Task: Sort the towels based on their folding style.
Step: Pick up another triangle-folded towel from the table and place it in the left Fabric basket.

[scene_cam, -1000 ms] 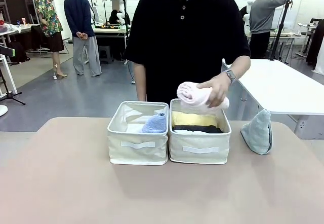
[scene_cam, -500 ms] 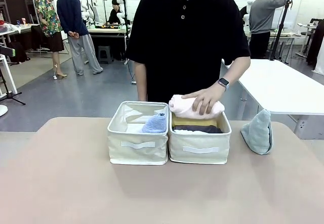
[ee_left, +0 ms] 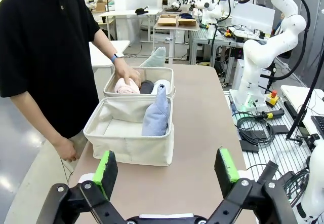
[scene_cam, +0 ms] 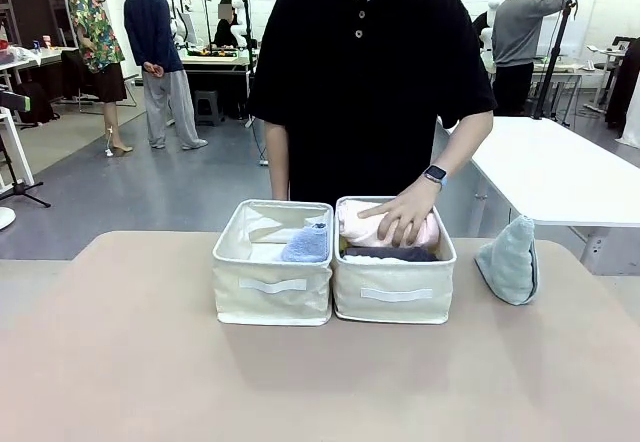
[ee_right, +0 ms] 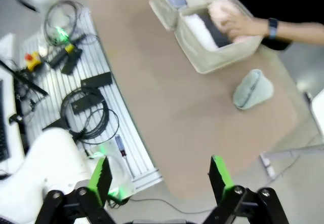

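From the front: a person's hand (scene_cam: 405, 217) pressing the pink rolled towel (scene_cam: 360, 224) into the bin of rolls (scene_cam: 393, 297). In the other bin (scene_cam: 272, 297), the light blue cone towel (scene_cam: 305, 245). Alone on the counter (scene_cam: 150, 362), the grey-green cone towel (scene_cam: 510, 262).

From the left wrist: left tool (ee_left: 166, 164) wide open, holding nothing. Both bins straight ahead, well apart from it.

From the right wrist: right tool (ee_right: 159, 173) wide open too, empty. Ahead and off to one side, well apart, the grey-green cone towel.

Step in hand, probably: last roll going in. Next, likely: reach out, grip the grey-green cone towel, drop it beside the light blue cone towel.
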Controlling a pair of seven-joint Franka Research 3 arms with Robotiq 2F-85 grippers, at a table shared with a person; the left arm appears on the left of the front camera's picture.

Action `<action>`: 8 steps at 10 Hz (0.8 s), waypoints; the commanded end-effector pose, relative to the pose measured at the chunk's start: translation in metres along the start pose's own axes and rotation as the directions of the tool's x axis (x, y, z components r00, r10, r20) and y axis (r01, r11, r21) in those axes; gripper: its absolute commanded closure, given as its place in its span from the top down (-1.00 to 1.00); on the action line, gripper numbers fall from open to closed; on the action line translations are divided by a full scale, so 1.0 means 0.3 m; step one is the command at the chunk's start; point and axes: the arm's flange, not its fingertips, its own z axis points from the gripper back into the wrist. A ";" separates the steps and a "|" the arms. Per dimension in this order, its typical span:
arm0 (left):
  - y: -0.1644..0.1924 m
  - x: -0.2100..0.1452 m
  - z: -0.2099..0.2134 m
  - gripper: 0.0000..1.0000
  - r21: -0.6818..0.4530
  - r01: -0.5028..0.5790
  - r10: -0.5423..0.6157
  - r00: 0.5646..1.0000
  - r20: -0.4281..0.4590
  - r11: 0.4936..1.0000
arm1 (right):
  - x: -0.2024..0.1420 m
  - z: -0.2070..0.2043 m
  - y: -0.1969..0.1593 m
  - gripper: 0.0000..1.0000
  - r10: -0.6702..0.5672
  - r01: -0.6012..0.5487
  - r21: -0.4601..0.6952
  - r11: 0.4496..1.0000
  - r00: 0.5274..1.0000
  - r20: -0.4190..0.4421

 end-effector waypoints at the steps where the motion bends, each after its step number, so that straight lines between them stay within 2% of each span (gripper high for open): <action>1: -0.004 0.000 0.003 1.00 -0.010 0.011 -0.011 1.000 -0.011 1.000 | 0.177 -0.225 -0.086 1.00 -0.223 0.212 -0.077 0.974 0.959 -0.175; 2: -0.004 0.000 0.003 1.00 -0.010 0.011 -0.011 1.000 -0.011 1.000 | 0.214 -0.321 -0.136 1.00 -0.317 0.293 -0.135 0.947 0.923 -0.220; 3: -0.004 0.000 0.003 1.00 -0.010 0.011 -0.011 1.000 -0.011 1.000 | 0.231 -0.429 -0.198 1.00 -0.438 0.394 -0.208 0.895 0.867 -0.240; 4: -0.004 0.000 0.003 1.00 -0.010 0.011 -0.011 1.000 -0.011 1.000 | 0.234 -0.529 -0.242 1.00 -0.524 0.455 -0.294 0.841 0.820 -0.230; 5: -0.004 0.000 0.003 1.00 -0.010 0.011 -0.011 1.000 -0.011 1.000 | 0.231 -0.621 -0.266 1.00 -0.567 0.491 -0.305 0.816 0.783 -0.257; 6: -0.004 0.000 0.003 1.00 -0.010 0.011 -0.011 1.000 -0.011 1.000 | 0.225 -0.694 -0.291 1.00 -0.579 0.502 -0.304 0.809 0.768 -0.272; 8: -0.004 0.000 0.003 1.00 -0.010 0.011 -0.011 1.000 -0.011 1.000 | 0.219 -0.764 -0.342 1.00 -0.659 0.592 -0.300 0.748 0.714 -0.235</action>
